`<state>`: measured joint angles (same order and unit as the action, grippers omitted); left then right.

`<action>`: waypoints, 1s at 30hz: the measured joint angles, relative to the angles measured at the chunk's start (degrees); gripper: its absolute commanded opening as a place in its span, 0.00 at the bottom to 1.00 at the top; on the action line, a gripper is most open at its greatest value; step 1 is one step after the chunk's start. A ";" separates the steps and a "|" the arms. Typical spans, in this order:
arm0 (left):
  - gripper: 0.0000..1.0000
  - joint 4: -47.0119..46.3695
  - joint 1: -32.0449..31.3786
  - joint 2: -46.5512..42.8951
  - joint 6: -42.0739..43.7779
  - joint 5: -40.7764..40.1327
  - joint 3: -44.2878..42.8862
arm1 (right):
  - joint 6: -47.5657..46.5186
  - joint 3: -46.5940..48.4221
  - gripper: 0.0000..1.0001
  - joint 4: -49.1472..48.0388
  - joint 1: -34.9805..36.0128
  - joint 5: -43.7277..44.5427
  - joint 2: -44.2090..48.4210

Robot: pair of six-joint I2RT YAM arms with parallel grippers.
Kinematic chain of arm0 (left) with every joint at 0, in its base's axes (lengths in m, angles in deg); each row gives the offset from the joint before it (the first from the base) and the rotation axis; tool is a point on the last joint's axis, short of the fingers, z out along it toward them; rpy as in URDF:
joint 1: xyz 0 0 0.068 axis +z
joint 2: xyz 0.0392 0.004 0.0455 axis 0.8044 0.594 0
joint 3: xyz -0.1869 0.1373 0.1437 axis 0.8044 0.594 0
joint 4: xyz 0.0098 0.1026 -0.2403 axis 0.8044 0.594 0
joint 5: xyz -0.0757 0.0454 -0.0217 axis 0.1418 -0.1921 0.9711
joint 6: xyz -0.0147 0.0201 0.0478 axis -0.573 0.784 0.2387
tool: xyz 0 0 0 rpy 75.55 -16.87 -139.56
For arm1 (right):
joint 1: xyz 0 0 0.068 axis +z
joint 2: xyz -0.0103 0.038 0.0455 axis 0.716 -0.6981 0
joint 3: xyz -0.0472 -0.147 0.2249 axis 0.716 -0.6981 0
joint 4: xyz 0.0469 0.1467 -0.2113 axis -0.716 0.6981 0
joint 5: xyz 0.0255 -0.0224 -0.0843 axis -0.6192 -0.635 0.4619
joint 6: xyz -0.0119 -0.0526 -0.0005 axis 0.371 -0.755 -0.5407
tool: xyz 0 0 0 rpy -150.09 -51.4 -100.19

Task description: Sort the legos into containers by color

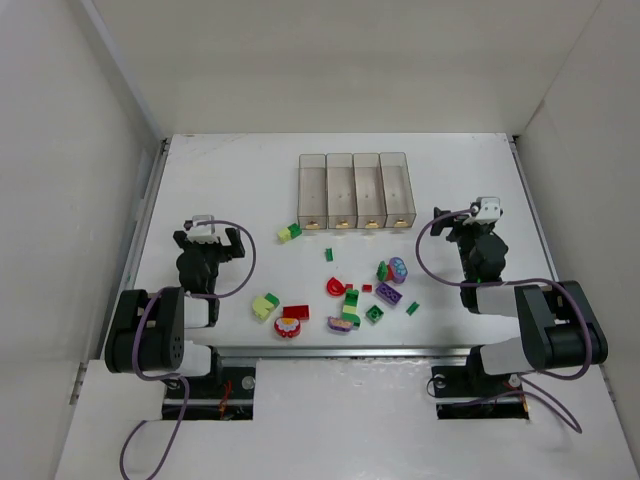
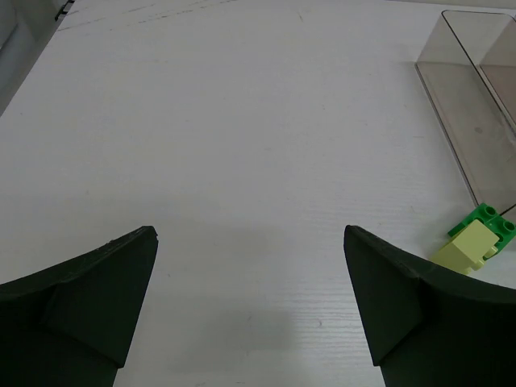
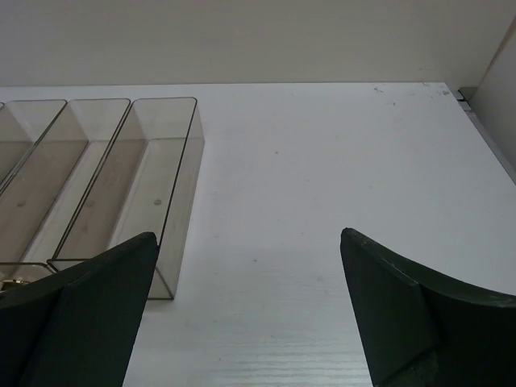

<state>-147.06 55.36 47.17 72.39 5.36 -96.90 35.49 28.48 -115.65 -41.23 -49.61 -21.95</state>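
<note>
Four clear bins [image 1: 354,190] stand in a row at the table's back middle, all looking empty. Loose legos lie in front of them: a yellow-green and green piece [image 1: 289,232], a yellow-green piece [image 1: 265,305], a red brick [image 1: 296,312], purple pieces [image 1: 389,293] and several more. My left gripper [image 1: 212,243] is open and empty at the left; its wrist view shows the yellow-green and green piece [image 2: 476,242] to its right. My right gripper [image 1: 470,232] is open and empty at the right, beside the rightmost bin [image 3: 137,189].
White walls enclose the table on the left, back and right. The table's front edge has a metal rail [image 1: 330,350] between the arm bases. The leftmost bin's wall [image 2: 459,105] shows in the left wrist view.
</note>
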 measured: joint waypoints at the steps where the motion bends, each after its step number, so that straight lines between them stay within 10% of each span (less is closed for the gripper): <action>1: 1.00 0.00 0.00 0.00 0.00 0.00 0.00 | 0.00 0.00 1.00 0.00 0.00 0.00 0.00; 17: 1.00 3.82 0.02 -3.04 2.12 4.44 -0.94 | -0.04 0.13 1.00 0.90 0.04 -0.20 0.61; 23: 1.00 30.84 -0.90 -11.54 13.97 19.28 -26.84 | -10.73 14.19 1.00 27.19 7.08 1.60 16.96; 30: 1.00 44.68 -5.86 -11.67 31.12 11.30 -45.03 | -32.48 42.73 1.00 40.44 19.56 20.22 19.45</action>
<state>-102.38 49.50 35.49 103.51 16.66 -141.93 3.01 71.21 -75.21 -21.67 -29.39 -2.49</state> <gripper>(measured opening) 0.997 0.999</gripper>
